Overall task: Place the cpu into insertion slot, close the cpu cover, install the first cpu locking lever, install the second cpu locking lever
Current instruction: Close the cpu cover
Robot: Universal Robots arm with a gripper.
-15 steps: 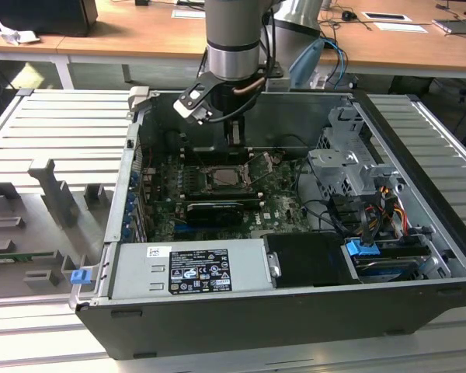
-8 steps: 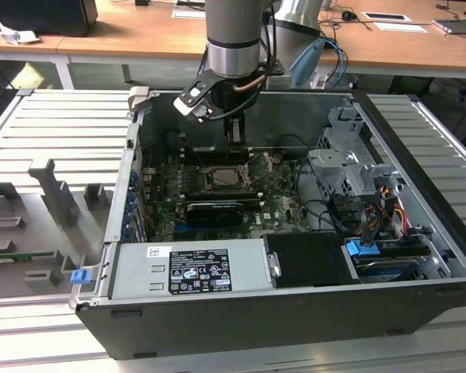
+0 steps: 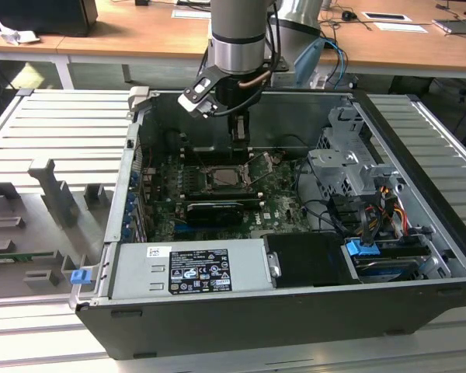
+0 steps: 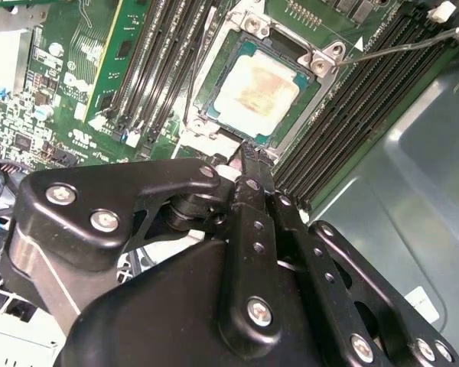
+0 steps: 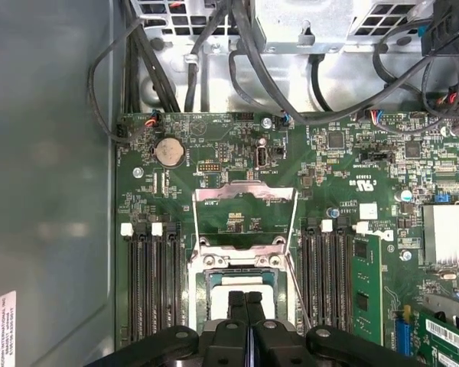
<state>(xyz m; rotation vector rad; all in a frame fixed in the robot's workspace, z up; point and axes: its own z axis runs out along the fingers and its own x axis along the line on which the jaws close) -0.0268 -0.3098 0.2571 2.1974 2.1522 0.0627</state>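
Note:
The cpu (image 4: 252,88) lies flat in the insertion slot (image 4: 216,76), its pale tan face up. The slot (image 3: 225,177) sits mid-board inside the open computer case. The cpu cover (image 5: 245,193) is swung open, a silver frame with green board showing through its window. Thin wire levers (image 5: 195,229) run beside it, and one (image 4: 398,46) angles away from a slot corner. My gripper (image 4: 249,157) is shut, fingers pressed together, nothing visible between them. Its tips hang over the slot's edge (image 5: 246,302) and hide part of the cpu (image 5: 233,281). In the exterior view the gripper (image 3: 239,144) points down above the slot.
Long black memory slots (image 5: 153,283) flank the socket on both sides. Cables (image 5: 214,46) and a drive cage (image 3: 349,167) crowd one end of the case. A power supply (image 3: 190,268) lies along the near wall. The grey case wall (image 4: 413,176) stands close to the gripper.

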